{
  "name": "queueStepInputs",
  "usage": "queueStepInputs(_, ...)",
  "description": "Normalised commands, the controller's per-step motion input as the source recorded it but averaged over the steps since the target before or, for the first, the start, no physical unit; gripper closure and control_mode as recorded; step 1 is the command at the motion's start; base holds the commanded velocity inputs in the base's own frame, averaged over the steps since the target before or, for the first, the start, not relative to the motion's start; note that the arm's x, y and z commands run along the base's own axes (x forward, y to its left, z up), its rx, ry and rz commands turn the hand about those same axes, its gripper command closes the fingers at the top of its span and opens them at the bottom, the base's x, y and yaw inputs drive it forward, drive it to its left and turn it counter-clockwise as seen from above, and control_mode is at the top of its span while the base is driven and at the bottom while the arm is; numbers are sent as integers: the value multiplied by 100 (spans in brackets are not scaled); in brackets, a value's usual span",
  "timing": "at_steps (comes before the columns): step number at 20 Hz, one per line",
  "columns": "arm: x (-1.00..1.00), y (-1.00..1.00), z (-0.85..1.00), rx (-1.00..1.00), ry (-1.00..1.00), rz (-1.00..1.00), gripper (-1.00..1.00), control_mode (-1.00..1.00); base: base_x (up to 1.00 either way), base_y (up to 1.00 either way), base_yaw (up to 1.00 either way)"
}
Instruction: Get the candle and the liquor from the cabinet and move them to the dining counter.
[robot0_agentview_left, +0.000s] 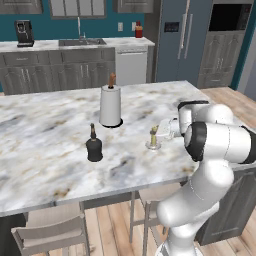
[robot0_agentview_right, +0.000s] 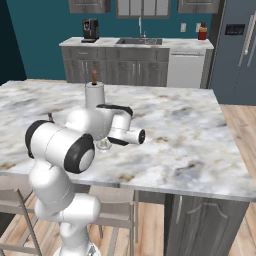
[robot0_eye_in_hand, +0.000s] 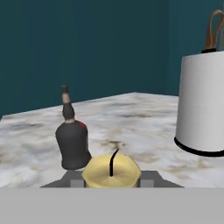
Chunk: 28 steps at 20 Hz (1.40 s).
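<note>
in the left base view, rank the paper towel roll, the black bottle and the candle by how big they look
1. paper towel roll
2. black bottle
3. candle
All three are at similar distances, so the order seems fair.

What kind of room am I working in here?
A rendered home kitchen, it seems. A sink and coffee machine sit on the back worktop, a tall fridge stands to the right, and stools tuck under the big marble dining counter.
</note>
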Motion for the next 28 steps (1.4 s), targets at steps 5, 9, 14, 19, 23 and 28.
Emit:
queueStepInputs(5, 15, 2, -20, 0, 0, 0, 100, -100, 0, 0, 0)
queueStepInputs(9, 3, 1, -19, 0, 0, 0, 100, -100, 0, 0, 0)
queueStepInputs(14, 0, 3, -24, 0, 0, 0, 100, -100, 0, 0, 0)
queueStepInputs(19, 2, 4, -22, 0, 0, 0, 100, -100, 0, 0, 0)
queueStepInputs(23, 1, 3, -26, 0, 0, 0, 100, -100, 0, 0, 0)
queueStepInputs(28, 2, 7, -31, 0, 0, 0, 100, -100, 0, 0, 0)
